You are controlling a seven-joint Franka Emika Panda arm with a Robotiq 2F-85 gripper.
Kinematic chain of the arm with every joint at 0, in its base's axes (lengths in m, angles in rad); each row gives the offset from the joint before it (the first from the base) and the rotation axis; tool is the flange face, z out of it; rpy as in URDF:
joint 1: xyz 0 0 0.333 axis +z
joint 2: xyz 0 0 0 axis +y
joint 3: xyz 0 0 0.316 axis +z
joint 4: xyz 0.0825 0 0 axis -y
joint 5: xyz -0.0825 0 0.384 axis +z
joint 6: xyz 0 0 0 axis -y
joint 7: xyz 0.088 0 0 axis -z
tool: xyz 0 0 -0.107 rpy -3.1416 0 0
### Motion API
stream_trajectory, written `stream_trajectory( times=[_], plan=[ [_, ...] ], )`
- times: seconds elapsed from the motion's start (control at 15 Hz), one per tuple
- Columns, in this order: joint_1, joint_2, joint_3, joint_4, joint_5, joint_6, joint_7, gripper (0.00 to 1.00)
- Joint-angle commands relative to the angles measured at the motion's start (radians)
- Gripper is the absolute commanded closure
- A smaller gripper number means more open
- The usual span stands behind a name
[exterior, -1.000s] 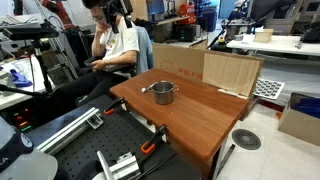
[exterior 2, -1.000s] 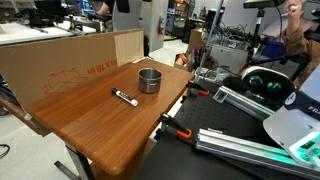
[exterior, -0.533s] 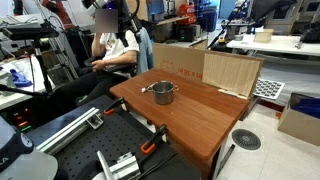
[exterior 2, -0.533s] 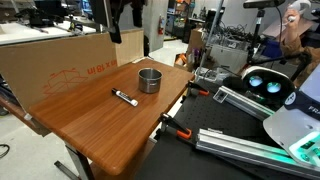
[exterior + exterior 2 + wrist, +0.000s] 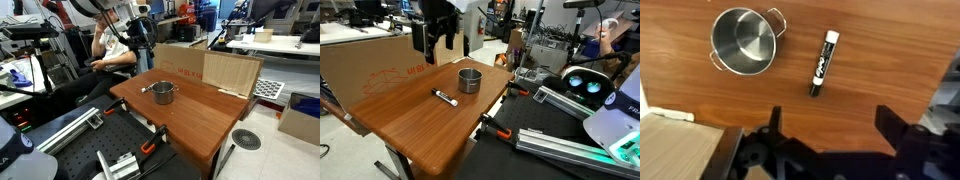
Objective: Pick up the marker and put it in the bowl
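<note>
We hold the gripper (image 5: pixel 832 135) high over the table (image 5: pixel 890 70), jaws spread and empty, so that marker (image 5: pixel 823 62) and bowl (image 5: pixel 744 40), lying near each other, are both in view.

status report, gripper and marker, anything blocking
Gripper open, holding nothing, above wooden table. Short black-and-white marker flat on table, beside small shiny steel bowl, apart from it. Nothing in the way.

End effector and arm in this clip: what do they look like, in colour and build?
The end effector is black throughout, a bulky body with two blocky fingers; no markings are legible. In an exterior view the arm above it shows white, rounded links. Any cables are too small to make out.
</note>
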Motion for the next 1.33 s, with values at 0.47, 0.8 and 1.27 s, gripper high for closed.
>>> stream_trajectory(
  times=[0.47, 0.8, 1.27],
  plan=[
    [0.004, 0.247, -0.060, 0.140, 0.234, 0.103, -0.366, 0.00],
    [0.020, 0.353, -0.055, 0.267, 0.254, -0.018, -0.407, 0.00],
    [0.059, 0.490, -0.078, 0.431, 0.243, -0.233, -0.378, 0.00]
  ],
)
